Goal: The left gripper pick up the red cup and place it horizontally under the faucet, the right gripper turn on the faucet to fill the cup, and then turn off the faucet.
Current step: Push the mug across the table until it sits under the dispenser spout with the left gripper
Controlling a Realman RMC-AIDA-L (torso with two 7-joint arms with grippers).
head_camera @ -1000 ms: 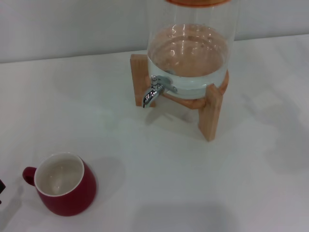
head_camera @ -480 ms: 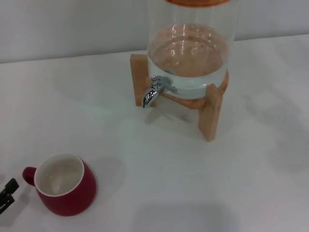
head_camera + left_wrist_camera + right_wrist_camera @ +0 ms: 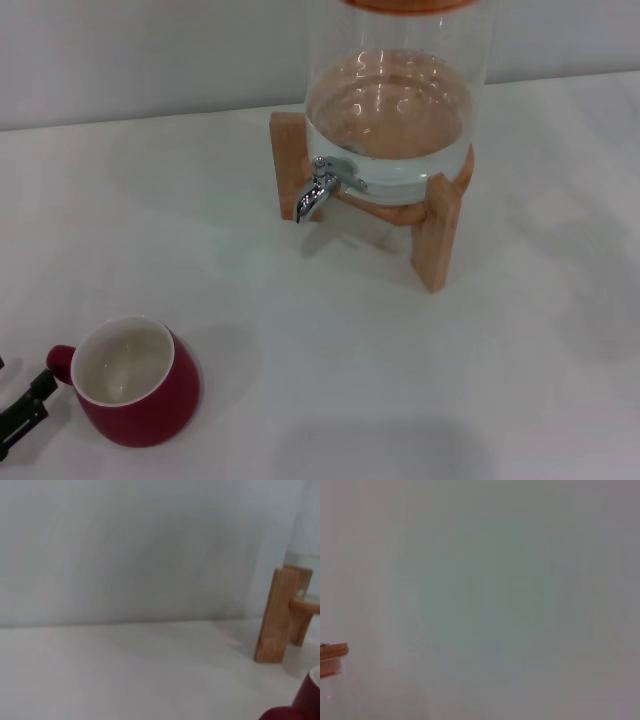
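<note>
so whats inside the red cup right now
The red cup stands upright on the table, and its cream inside looks empty. The near inner wall is hidden by the rim. The left gripper is beside its handle.

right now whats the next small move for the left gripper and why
Probably ease the left gripper a little further toward the red cup: only its tip shows, beside the handle, not yet around it. The cup stands upright, far from the faucet.

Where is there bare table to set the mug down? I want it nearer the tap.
Bare table runs between the red mug and the tap, and right of the wooden stand. It is crowded only beside the mug's handle, where the left gripper sits.
</note>
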